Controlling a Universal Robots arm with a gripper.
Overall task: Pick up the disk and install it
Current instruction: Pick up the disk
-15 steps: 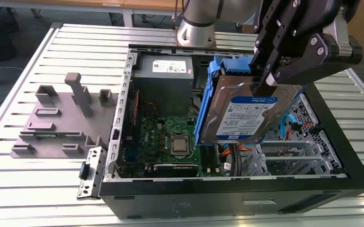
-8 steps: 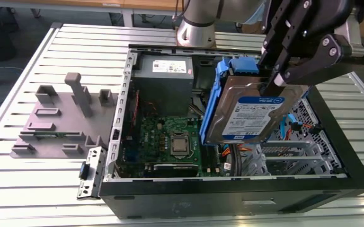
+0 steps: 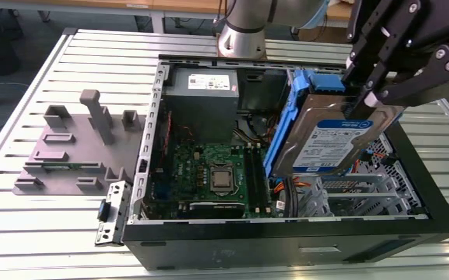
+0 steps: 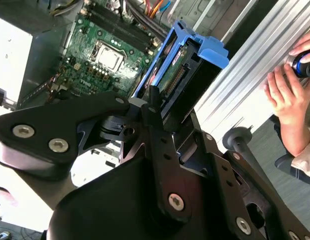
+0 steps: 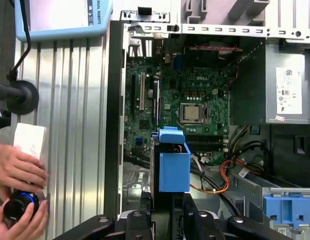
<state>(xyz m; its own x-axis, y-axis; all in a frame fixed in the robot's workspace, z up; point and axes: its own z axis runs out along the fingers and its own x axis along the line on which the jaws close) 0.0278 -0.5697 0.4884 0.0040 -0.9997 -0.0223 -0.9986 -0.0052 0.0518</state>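
- plainly, the end effector is clamped on the disk; in the second wrist view its fingers are closed across the drive's upper end.
- the disk touches nothing else: it hangs tilted on edge above the open computer case, toward the exterior view's right, over the metal drive cage.
- i judge it is carried edge-down so that the blue side rail can meet the bay guides, though which slot it is meant for i cannot tell.
- its white-and-blue label faces the exterior camera, and the connector end shows in the second wrist view.
- the case lies on its side with the panel off, which leaves the motherboard flat and reachable from above; the grey power supply sits at the far end.
- everything rests on a slatted metal counter; a grey fixture plate with upright pegs lies on the exterior view's left, apart from the case.
- at the counter's edge, in the first wrist view, a person's hands cup a small black knob, near a light-blue handheld screen.
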